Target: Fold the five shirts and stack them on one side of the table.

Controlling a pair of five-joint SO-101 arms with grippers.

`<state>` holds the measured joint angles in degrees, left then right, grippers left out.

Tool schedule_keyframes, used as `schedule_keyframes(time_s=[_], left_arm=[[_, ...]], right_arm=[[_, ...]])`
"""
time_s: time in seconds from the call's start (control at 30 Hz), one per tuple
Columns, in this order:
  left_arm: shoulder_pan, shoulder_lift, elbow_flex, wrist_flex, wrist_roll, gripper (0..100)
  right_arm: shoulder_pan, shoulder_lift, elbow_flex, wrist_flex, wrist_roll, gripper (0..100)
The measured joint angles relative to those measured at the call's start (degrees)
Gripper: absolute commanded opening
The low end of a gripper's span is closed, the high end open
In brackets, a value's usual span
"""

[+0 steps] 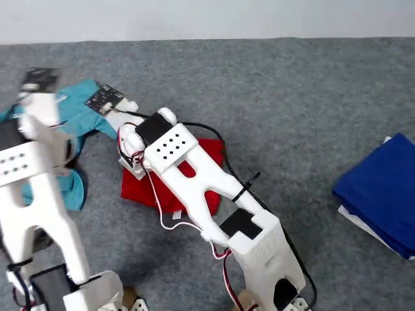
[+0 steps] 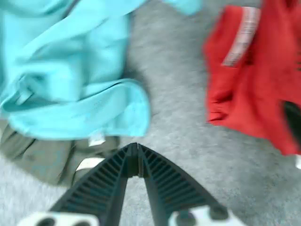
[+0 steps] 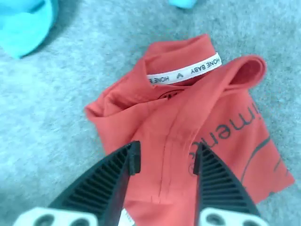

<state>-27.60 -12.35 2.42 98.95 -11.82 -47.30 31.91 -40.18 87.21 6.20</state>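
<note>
Right hand (image 3: 165,155): open, fingers (image 3: 117,179) spread, nothing clamped. Directly below it lies the red shirt (image 3: 188,117), crumpled and not yet folded. A raised crease of red cloth runs up between the two fingers. I cannot tell whether the pads touch the cloth. The shirt's white neck tape (image 3: 183,73) sits beyond the fingertips. In the high view I see the right arm (image 1: 194,168) stretched across the red shirt (image 1: 211,152), covering a good part of it.

Left hand (image 2: 137,155): closed, fingertips meeting, nothing between them. Under the tips is bare grey worktop (image 2: 188,150). The cyan shirt (image 2: 70,70) lies bunched just beyond the fingertips, its hem the part nearest the hand, with a small white tag (image 2: 96,139) at the edge. An olive shirt (image 2: 42,160) lies partly under the cyan one, close beside one finger. The red shirt (image 2: 254,94) is farther off on the hand's other side, with a strip of worktop between it and the cyan shirt.

High view: the left arm (image 1: 39,194) stands over the cyan shirt (image 1: 78,116), which is unfolded, near the red shirt but apart from it.

Well apart from both hands, at the worktop's edge on the right arm's side, is a folded blue shirt (image 1: 382,188). It lies on top of a white shirt (image 1: 360,223), whose edge peeks out beneath.
</note>
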Motion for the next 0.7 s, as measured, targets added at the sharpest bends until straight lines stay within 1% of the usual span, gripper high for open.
schedule_keyframes(time_s=[0.17, 0.37, 0.47, 0.53, 0.57, 0.63, 0.7], left_arm=[[-7.56, 0.00, 0.00, 0.00, -0.09, 0], [-15.30, 0.00, 0.00, 0.00, -0.18, 0], [-19.43, 0.00, 0.00, 0.00, -2.37, 0], [-21.71, 0.00, 0.00, 0.00, -3.69, 0], [-23.03, 0.00, 0.00, 0.00, -4.48, 0], [-25.41, 0.00, 0.00, 0.00, -5.54, 0], [-27.43, 0.00, 0.00, 0.00, -6.86, 0]], right_arm=[[0.70, 0.00, -2.99, 5.19, 0.09, 19.8], [7.82, 0.09, -2.99, 8.44, 0.18, 18.8], [10.99, 2.37, -3.08, 9.32, 0.26, 10.3], [12.22, 4.40, -3.08, 9.58, 2.11, 2.2], [12.31, 5.36, -3.08, 9.85, 3.34, 0.2], [12.22, 7.56, -3.08, 9.93, 5.45, 2.0], [12.04, 9.93, -3.08, 9.93, 6.59, 0.9]])
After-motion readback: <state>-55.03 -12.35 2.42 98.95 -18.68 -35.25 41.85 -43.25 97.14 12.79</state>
